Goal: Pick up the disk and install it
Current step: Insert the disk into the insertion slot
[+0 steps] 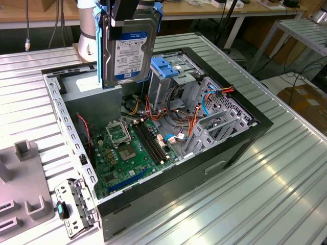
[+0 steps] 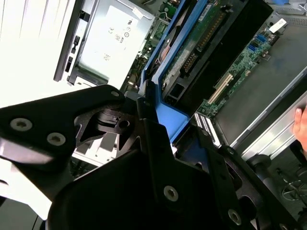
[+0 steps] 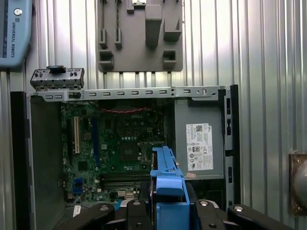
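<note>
Nearest in the exterior view, the open computer case (image 1: 168, 184) lies on the ribbed tabletop (image 1: 276, 178), its motherboard (image 1: 127, 148) exposed. Behind that stands the drive cage (image 1: 166, 69) with its light-blue top, orange and blue cables (image 1: 203, 104) looping beside it. Farthest back, the tool (image 1: 126, 11) pinches the disk (image 1: 130, 48) by its upper end, label outward, hanging upright above the case near the cage. Carrying it well probably means a vertical, unswung disk, clear of those cables, rails squared to the cage.

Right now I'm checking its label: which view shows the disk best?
The exterior view: the disk hangs upright, label facing the camera. The second wrist view shows its underside, the first wrist view its blue rail end-on.
</note>
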You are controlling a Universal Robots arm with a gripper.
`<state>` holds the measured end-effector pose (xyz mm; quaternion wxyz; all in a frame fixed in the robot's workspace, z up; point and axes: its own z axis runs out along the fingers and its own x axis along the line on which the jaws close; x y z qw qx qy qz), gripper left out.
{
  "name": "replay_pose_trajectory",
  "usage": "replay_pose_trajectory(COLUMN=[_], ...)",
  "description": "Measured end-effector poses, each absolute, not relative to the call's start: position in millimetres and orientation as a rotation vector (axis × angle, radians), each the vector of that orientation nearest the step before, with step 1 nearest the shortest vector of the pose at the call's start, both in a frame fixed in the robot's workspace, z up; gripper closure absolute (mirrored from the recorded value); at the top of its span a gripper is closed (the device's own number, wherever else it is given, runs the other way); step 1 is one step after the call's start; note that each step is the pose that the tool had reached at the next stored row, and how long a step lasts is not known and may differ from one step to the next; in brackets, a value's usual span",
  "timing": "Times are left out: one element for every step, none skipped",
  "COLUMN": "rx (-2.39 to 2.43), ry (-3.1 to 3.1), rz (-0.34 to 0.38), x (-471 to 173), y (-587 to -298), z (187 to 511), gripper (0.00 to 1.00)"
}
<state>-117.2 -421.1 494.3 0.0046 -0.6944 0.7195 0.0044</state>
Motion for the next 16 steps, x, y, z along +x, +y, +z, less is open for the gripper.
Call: replay_pose_trajectory(rx=[-2.175,-2.175,-2.175,-2.175,-2.175,-2.175,-2.175,-2.175,-2.175,-2.175,-2.175,-2.175,-2.175,-2.175,-2.175,-2.175], ry=[2.254,2.254,2.254,2.254,2.254,2.254,2.254,2.254,2.254,2.254,2.254,2.254,2.254,2.254,2.254,2.254], rz=[0.014,0.014,0.014,0.014,0.014,0.014,0.014,0.014,0.014,0.014,0.014,0.014,0.014,0.014,0.014,0.014], x=[-116.6,-115.9,-115.3,-114.8,-114.3,-113.9,-113.3,-112.8,-112.3,-111.9,-111.4,-111.0,-110.3,-109.9,-109.5,-108.9], y=[-421.2,-421.3,-421.4,-421.5,-421.5,-421.6,-421.7,-421.7,-421.8,-421.9,-422.0,-422.1,-422.3,-422.3,-422.4,-422.5], z=[494.3,494.3,494.3,494.3,494.3,494.3,494.3,494.3,494.3,494.3,494.3,494.3,494.3,494.3,494.3,494.3], gripper=[0.63,0.63,0.63,0.63,0.63,0.63,0.63,0.63,0.63,0.63,0.63,0.63,0.63,0.63,0.63,0.63])
